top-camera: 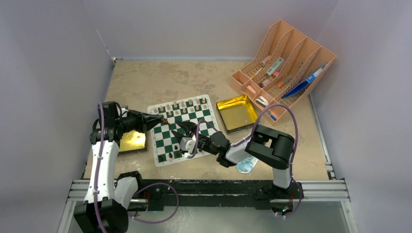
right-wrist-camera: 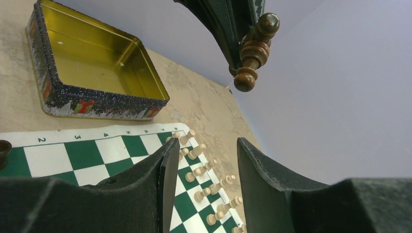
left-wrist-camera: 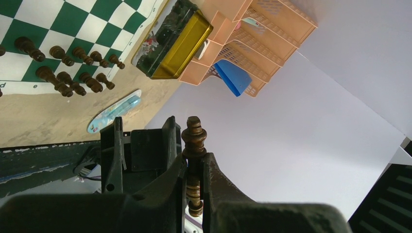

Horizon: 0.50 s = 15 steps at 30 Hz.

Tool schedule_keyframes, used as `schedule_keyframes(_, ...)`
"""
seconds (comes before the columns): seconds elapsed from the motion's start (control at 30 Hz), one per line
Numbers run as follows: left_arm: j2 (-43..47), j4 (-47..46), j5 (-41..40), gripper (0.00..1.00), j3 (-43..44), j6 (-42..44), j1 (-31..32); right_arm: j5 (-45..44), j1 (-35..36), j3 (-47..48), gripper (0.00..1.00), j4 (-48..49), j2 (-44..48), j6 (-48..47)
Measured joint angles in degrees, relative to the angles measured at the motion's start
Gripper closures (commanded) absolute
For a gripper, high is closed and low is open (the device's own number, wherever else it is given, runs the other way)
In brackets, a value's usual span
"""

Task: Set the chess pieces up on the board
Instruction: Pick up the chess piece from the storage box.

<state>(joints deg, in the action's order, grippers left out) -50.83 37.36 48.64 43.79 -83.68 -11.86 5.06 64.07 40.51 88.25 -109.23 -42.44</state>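
The green and white board (top-camera: 187, 121) lies mid-table. Light tan pieces (top-camera: 182, 105) stand along its far edge, and they show in the right wrist view (right-wrist-camera: 209, 170). Dark brown pieces (left-wrist-camera: 73, 68) stand in two rows at its near edge (top-camera: 170, 155). My left gripper (top-camera: 163, 118) is shut on a dark brown piece (left-wrist-camera: 194, 141) and holds it above the board's left side; this piece also shows in the right wrist view (right-wrist-camera: 252, 48). My right gripper (top-camera: 183, 135) hovers over the board's middle, open and empty (right-wrist-camera: 204, 150).
A gold tin (top-camera: 236, 114) sits right of the board, and another (top-camera: 132, 141) lies under my left arm. An orange rack (top-camera: 284, 63) with pens stands at the back right. A small blue-white oval item (top-camera: 247, 166) lies near my right arm's base.
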Motion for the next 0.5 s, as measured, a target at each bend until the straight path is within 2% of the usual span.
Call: schedule_keyframes(0.5, 0.04, -0.15, -0.44, 1.0, -0.96, 0.07, 0.0, -1.01, 0.0, 1.81, 0.51, 0.42, 2.32, 0.76)
